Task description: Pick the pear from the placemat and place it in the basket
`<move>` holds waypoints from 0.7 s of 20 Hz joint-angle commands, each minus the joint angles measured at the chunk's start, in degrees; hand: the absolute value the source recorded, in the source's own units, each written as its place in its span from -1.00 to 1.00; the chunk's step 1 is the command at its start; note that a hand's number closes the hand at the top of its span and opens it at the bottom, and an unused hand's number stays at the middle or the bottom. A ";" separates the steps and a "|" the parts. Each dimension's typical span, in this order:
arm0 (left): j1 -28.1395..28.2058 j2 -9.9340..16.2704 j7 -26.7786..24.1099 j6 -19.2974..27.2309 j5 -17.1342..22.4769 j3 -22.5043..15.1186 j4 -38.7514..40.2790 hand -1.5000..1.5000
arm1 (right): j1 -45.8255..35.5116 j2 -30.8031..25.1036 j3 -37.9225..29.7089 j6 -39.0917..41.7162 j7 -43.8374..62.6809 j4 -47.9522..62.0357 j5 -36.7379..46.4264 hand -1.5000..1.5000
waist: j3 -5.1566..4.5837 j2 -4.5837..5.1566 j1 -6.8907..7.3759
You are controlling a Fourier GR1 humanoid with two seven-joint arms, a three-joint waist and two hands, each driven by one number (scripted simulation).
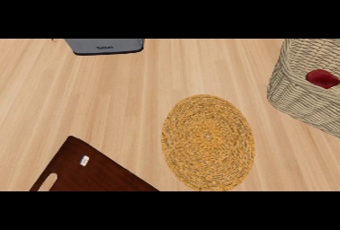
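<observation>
One red item (323,78) sits inside the wicker basket (292,92) at the view's right edge; shape is partly cut off and colour reads dark red, so it cannot be confirmed as the pear, though it is the only fruit-like obj. in view. No pear shows on the woven placemat (207,142), which lies bare near centre of the desk (100,99).

Status, judged: if the red item is the pear, placement is done and only retreat remains. If not, target is out of frame.

Robot hand state: neither left nor right appears in the head view; whether fingers are apart or together cannot be told.

Risks:
1. Misidentification. Red colour does not match a typical pear; treating the task as complete w/o confirming could leave it unfinished.
2. Basket disturbance. Basket stands at the frame edge, partly cropped; an arm moving unseen beside it could nudge or tip it, spilling the content.
3. Re-grasp error. Reaching back into the basket risks snagging fingers on the weave.
4. Collateral contact. Dark wooden cutting board (86,173) lies at lower left, close to the placemat; grey appliance (106,46) sits at the far edge. Either could be struck by a wide left-arm sweep.
</observation>
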 commanded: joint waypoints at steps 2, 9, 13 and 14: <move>-14.03 -4.14 -2.87 -0.97 -0.11 -4.12 -2.14 0.00 | 0.95 -2.50 -1.85 0.42 -2.48 -0.46 -1.42 -1.00 | -1.26 0.15 -1.60; -12.74 -4.26 -2.61 -1.42 0.39 -3.07 -4.31 0.00 | 1.29 -2.44 -7.71 -3.70 -3.70 -2.48 -5.67 -1.00 | -1.14 -0.14 -1.97; -12.67 -3.89 -2.89 -2.03 0.20 -2.43 -3.30 0.00 | 2.93 -3.78 -11.06 -4.35 -2.98 -3.22 -6.91 -1.00 | -1.19 -0.22 -2.94; -12.02 -4.66 -3.40 -1.30 0.00 -2.32 -3.26 0.00 | 3.55 -4.82 -12.10 -3.41 -1.82 -4.14 -7.30 -1.00 | -1.25 -0.51 -3.56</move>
